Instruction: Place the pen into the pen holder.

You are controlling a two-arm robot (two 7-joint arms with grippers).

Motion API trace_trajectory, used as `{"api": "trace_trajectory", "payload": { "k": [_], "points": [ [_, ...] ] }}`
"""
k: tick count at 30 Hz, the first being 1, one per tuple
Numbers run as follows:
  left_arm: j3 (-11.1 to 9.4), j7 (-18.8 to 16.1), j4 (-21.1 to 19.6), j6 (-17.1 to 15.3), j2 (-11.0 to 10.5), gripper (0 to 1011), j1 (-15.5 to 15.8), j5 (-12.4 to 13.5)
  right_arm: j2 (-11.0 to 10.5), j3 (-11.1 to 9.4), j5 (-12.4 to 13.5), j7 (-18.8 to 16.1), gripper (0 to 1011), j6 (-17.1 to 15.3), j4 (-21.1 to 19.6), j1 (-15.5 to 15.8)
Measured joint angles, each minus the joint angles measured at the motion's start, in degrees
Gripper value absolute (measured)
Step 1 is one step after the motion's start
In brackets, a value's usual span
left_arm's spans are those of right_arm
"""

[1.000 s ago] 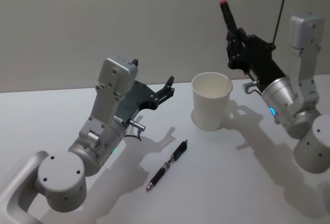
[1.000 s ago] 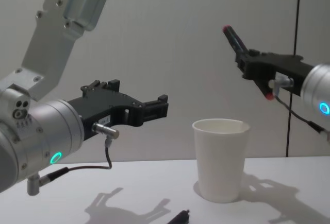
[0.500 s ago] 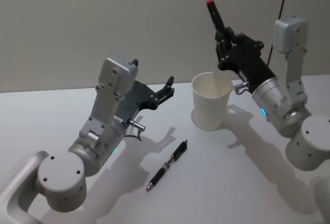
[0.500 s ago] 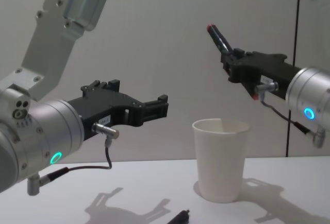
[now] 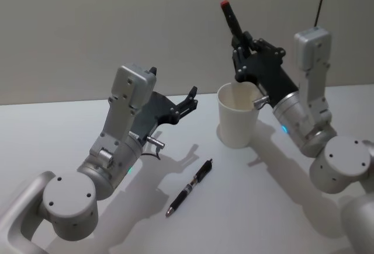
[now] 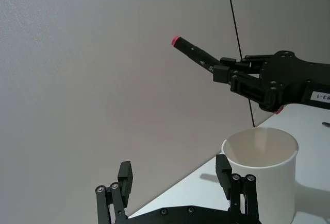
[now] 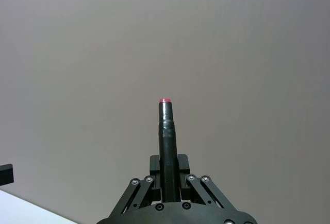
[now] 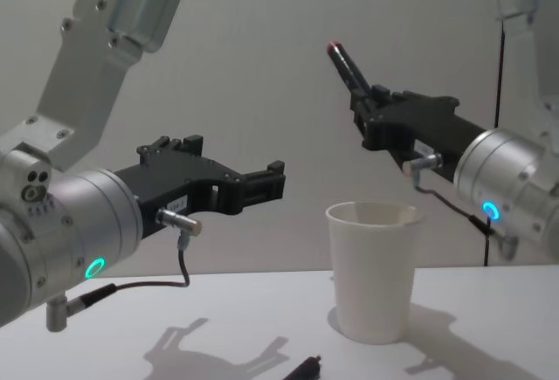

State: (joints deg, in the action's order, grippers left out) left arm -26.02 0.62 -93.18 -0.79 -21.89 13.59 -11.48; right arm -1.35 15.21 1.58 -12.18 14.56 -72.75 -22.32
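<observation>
A black pen (image 5: 231,21) with a red end sticks up at a tilt from my right gripper (image 5: 241,48), which is shut on its lower part. That gripper hangs above the pen holder (image 5: 238,115), a plain white paper cup standing upright on the table. In the chest view the pen (image 8: 348,67) and right gripper (image 8: 365,105) sit just over the cup (image 8: 374,271). The right wrist view looks along the pen (image 7: 166,141) between the fingers (image 7: 148,185). My left gripper (image 5: 190,99) is open, raised left of the cup, holding nothing.
A second black pen (image 5: 190,187) lies on the white table (image 5: 263,207) in front of the cup, between the two arms; its end (image 8: 301,369) shows in the chest view. A plain wall stands behind. The left wrist view shows the cup (image 6: 263,170).
My right arm has swung left with the pen, from beside the cup's right to above it. The left arm and the pen on the table have not moved.
</observation>
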Motion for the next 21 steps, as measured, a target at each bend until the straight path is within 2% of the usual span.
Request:
{"api": "trace_trajectory", "payload": {
  "k": [8, 21],
  "points": [
    [0.0, 0.0, 0.0, 0.0, 0.0, 1003, 0.0, 0.0, 0.9, 0.7, -0.9, 0.0, 185, 2.5, 3.9, -1.1],
    [0.0, 0.0, 0.0, 0.0, 0.0, 1003, 0.0, 0.0, 2.0, 1.5, -2.1, 0.2, 185, 4.8, 9.5, -2.8]
  ]
}}
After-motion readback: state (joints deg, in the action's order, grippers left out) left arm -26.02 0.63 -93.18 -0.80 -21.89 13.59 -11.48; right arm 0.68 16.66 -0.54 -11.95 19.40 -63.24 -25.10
